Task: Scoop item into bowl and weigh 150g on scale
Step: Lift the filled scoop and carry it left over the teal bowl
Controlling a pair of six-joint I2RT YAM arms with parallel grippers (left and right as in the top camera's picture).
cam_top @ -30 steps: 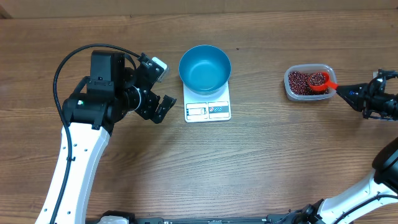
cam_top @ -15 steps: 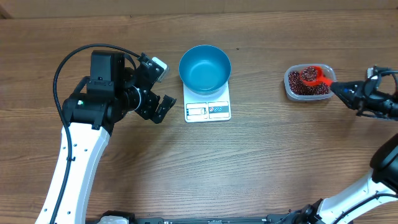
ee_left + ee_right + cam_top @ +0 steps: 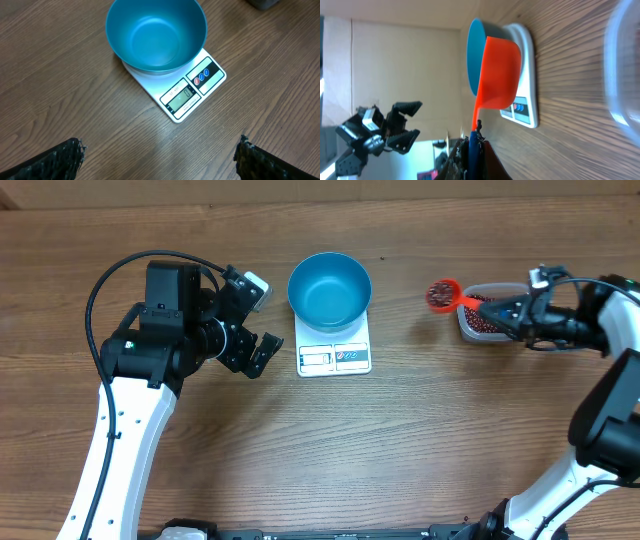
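Note:
The blue bowl (image 3: 329, 290) stands empty on the white scale (image 3: 334, 356), seen close in the left wrist view as bowl (image 3: 156, 32) and scale (image 3: 190, 95). My right gripper (image 3: 515, 312) is shut on the handle of an orange-red scoop (image 3: 441, 294). The scoop carries beans (image 3: 438, 295) and hangs above the table between the clear tub and the bowl. In the right wrist view the scoop (image 3: 497, 75) lines up in front of the bowl (image 3: 472, 55). My left gripper (image 3: 258, 320) stands open and empty, left of the scale.
The clear plastic tub (image 3: 465, 308) holding more beans (image 3: 484, 322) sits at the right, just under my right gripper. Bare wooden table lies between tub and scale. The left arm's black body (image 3: 165, 320) stands left of the scale.
My right gripper has lifted the loaded scoop out of the tub and carried it left toward the bowl. The left arm has not moved.

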